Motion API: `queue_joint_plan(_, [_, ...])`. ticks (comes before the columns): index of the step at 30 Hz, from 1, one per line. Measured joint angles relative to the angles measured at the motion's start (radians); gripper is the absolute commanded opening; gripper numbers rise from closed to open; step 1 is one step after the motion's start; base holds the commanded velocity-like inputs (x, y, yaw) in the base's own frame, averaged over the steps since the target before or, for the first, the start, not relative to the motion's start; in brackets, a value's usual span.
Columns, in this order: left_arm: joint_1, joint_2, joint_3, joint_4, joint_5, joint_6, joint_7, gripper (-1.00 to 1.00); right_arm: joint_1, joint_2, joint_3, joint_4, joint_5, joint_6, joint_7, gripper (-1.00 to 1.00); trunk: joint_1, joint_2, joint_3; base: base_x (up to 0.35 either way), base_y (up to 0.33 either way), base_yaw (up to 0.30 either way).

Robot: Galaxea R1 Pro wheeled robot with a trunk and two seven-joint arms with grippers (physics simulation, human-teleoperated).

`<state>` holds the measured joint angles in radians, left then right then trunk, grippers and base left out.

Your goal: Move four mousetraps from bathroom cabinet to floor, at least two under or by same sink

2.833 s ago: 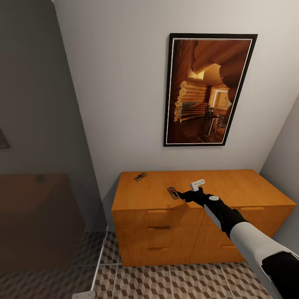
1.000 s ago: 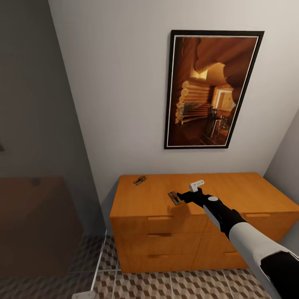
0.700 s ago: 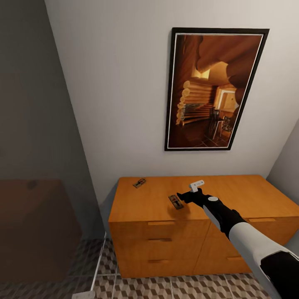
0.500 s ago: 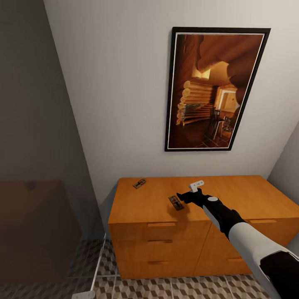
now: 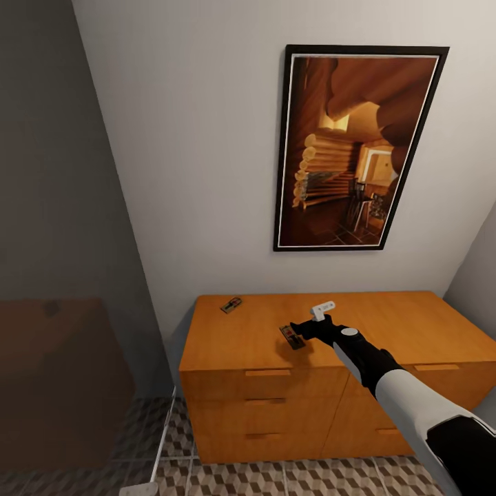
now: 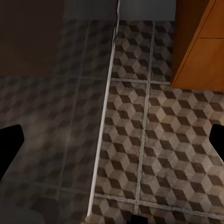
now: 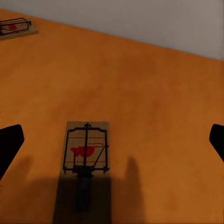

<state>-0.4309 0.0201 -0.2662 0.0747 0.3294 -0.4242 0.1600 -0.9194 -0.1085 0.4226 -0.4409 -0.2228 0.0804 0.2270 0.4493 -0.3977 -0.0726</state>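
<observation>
While the right gripper (image 5: pixel 297 331) hovers with fingers spread wide, a mousetrap (image 5: pixel 291 337) lies just below it, centre frame, on the cabinet (image 5: pixel 262 372).
Second mousetrap (image 5: pixel 231 304) sits toward the cabinet's upper-left corner; left gripper (image 6: pixel 112 140) gapes wide over the bathroom floor (image 6: pixel 154 154); no readable writing.

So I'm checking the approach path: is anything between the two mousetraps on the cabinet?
No. Between the near mousetrap and the far mousetrap lies only the bare cabinet top; the right wrist view shows it.

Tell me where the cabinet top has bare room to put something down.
The cabinet top is bare from the right gripper to its right end. Another bare patch lies between the two mousetraps. Occupied: the near mousetrap at the gripper, and the far mousetrap by the back-left corner.
</observation>
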Motion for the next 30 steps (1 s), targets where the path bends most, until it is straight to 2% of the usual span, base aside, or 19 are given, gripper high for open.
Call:
queue_joint_plan(17, [0.000,-0.001,0.000,0.000,0.000,0.000,0.000,1.00,0.000,0.021,0.000,0.044,0.000,-0.002,0.002,1.00,0.000,0.000,0.000,0.000,0.000,0.000])
queue_joint_plan(30, [0.000,-0.001,0.000,0.000,0.000,0.000,0.000,1.00,0.000,0.023,0.000,0.075,0.000,-0.007,0.003,1.00,0.000,0.000,0.000,0.000,0.000,0.000])
